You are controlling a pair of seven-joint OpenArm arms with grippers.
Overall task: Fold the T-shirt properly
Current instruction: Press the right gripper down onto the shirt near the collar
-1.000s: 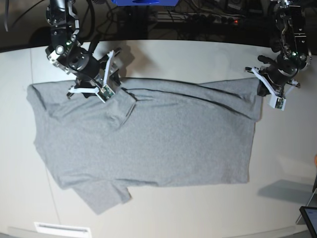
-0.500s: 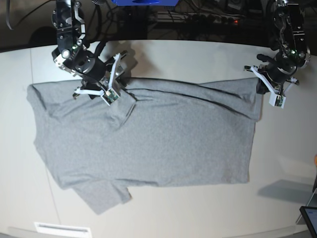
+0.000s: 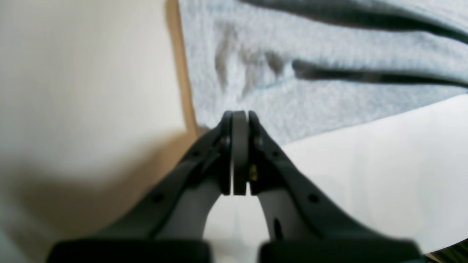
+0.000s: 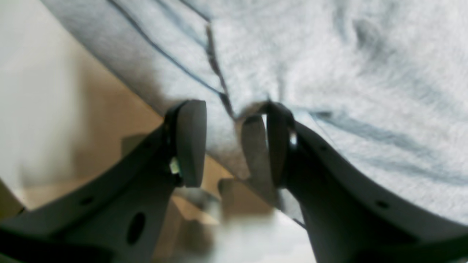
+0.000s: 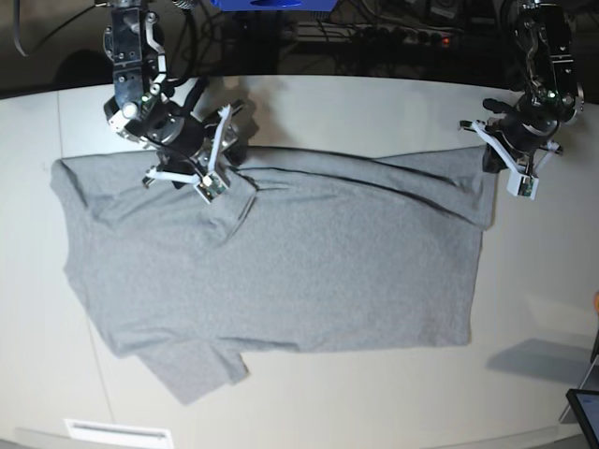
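Observation:
The light grey T-shirt [image 5: 281, 271] lies spread flat on the white table [image 5: 374, 112], plain side up, collar and sleeves toward the left. My right gripper [image 5: 225, 154] is at the shirt's far edge near the collar. In the right wrist view it [image 4: 228, 146] stands open, its fingers straddling a creased fold of shirt [image 4: 329, 73] without pinching it. My left gripper [image 5: 493, 161] sits at the shirt's far right corner. Seen from the left wrist it [image 3: 239, 117] is shut pad to pad, and its tips hide the cloth's [image 3: 329, 54] corner.
Cables and dark equipment [image 5: 374, 37] run beyond the table's far edge. A dark tablet-like object [image 5: 585, 412] pokes in at the lower right corner. A white label [image 5: 117, 432] lies at the front left edge.
My right gripper has shifted slightly right and down over the collar area. The left gripper has moved a little toward the far edge. The shirt has not moved.

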